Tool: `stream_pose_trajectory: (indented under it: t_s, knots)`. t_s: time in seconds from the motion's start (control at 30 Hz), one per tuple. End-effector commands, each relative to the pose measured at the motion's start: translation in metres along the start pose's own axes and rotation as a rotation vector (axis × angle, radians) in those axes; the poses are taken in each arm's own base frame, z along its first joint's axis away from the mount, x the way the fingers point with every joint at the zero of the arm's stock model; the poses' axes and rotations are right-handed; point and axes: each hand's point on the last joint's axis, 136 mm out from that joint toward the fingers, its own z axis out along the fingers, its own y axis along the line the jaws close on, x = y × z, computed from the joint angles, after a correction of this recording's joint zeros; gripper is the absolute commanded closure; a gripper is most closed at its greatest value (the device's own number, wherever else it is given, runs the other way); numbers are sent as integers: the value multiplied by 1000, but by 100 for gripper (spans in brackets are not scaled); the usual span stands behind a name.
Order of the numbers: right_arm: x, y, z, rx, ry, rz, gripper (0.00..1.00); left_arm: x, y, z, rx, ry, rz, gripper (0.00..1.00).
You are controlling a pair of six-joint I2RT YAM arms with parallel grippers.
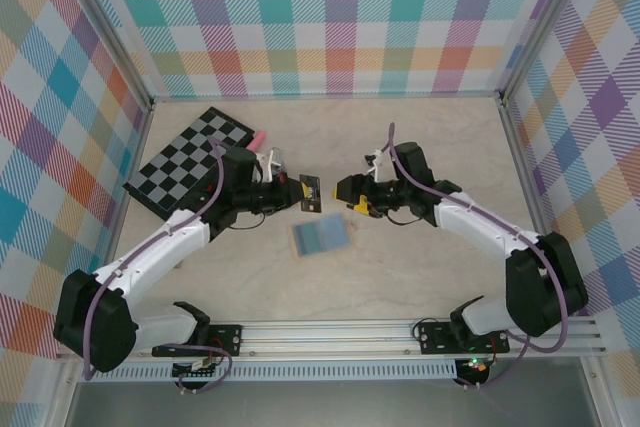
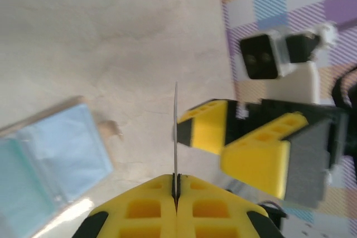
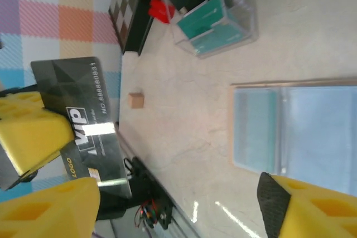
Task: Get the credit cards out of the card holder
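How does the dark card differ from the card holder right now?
The dark card is clamped in the left gripper's shut jaws, up off the table. The card holder stands on the table, with cards still in it. The card is near-black with printed lettering, while the holder is clear, see-through plastic. The card is thin and flat; the holder is a box with depth.

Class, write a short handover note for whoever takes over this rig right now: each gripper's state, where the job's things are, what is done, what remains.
Left gripper: shut on a dark credit card, held apart from the card holder.
Right gripper: open, empty, close beside that card.
Card holder: clear box standing on the table by the chessboard.
Done: one card is out.
Left: set this card down; take out the cards that remain inside.
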Motion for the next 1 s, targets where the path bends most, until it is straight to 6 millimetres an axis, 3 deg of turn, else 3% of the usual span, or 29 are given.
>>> stream_pose_trajectory:
  t_s: [0.0, 0.27, 0.47, 0.6, 0.77, 0.97]
  knots:
    - [-12, -14, -20, 132, -64, -70, 11, -2, 39, -18, -274, 20, 177, 100]
    - [-29, -47, -35, 274, -114, -127, 2, -34, 47, -29, -459, 28, 446, 100]
    - [-36, -68, -37, 354, -134, -110, 0, -65, 74, -24, -617, 61, 650, 100]
    - [-34, -79, -38, 393, -129, -106, 0, -65, 80, -9, -589, 156, 823, 100]
    - [-31, -88, -39, 426, -119, -93, 0, -78, 100, -6, -637, 288, 999, 100]
    - [-30, -93, -40, 442, -121, -82, 0, -89, 107, -4, -550, 431, 1120, 100]
